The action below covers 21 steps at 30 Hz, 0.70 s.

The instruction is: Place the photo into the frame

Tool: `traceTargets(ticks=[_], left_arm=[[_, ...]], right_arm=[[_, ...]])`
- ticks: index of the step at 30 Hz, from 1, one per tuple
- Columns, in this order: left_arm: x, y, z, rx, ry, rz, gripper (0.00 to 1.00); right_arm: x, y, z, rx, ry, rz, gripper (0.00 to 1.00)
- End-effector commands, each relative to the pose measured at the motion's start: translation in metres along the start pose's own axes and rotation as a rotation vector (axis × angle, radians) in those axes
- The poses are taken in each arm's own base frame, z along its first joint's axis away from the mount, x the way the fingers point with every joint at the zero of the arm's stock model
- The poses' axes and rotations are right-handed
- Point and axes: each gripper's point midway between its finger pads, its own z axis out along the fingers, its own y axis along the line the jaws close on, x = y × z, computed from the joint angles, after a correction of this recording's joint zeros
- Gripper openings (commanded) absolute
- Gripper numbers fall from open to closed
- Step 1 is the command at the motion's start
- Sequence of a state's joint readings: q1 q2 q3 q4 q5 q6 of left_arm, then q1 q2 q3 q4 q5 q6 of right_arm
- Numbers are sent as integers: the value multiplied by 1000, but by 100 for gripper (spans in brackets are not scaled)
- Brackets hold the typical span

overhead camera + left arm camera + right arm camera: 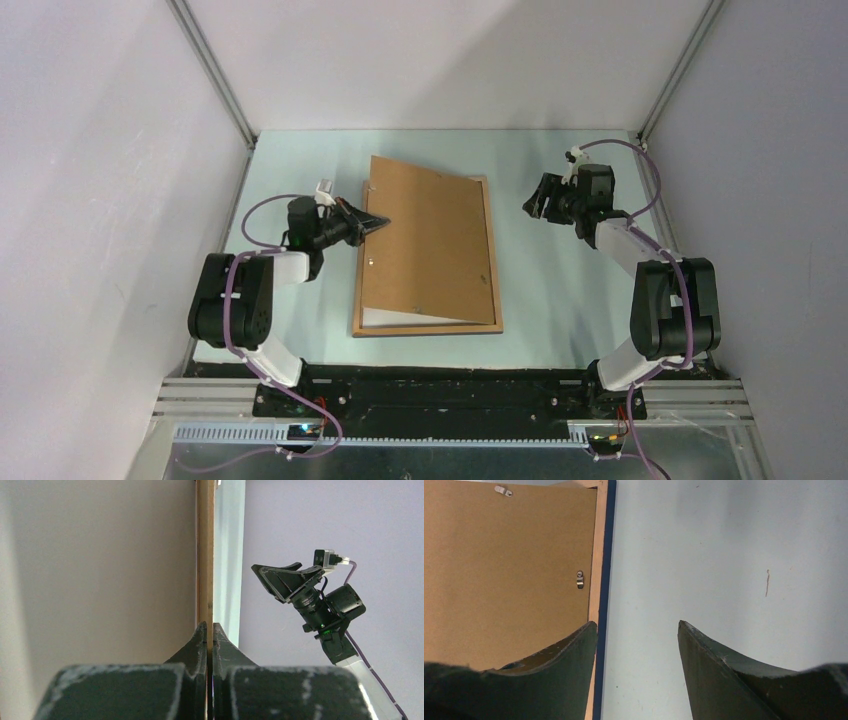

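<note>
Photo [385,318] mostly hidden under backing board [430,250]; white sliver shows.

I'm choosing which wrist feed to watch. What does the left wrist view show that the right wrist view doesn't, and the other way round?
Only the left wrist: the left claw, shut, by the edge of the backing board, and the right claw seen from outside, across the table. Only the right wrist: the frame, a wood rail with a dark blue outer edge, two metal clips on the board, and the right claw's jaws standing open. Both: the brown backing board and the pale table.
</note>
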<state>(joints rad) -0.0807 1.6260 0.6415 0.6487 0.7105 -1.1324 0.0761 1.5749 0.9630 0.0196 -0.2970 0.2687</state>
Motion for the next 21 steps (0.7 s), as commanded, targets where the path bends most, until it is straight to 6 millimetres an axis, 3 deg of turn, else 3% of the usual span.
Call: traceTargets(ticks=[1,21], left_arm=[[-1,-27,1,91,7,72,0],[0,-26,3,87,9,67,0]], right_arm=[[-11,3,-2,-10,-40,-12,64],[-11,3,-2,-11,-38,-13,64]])
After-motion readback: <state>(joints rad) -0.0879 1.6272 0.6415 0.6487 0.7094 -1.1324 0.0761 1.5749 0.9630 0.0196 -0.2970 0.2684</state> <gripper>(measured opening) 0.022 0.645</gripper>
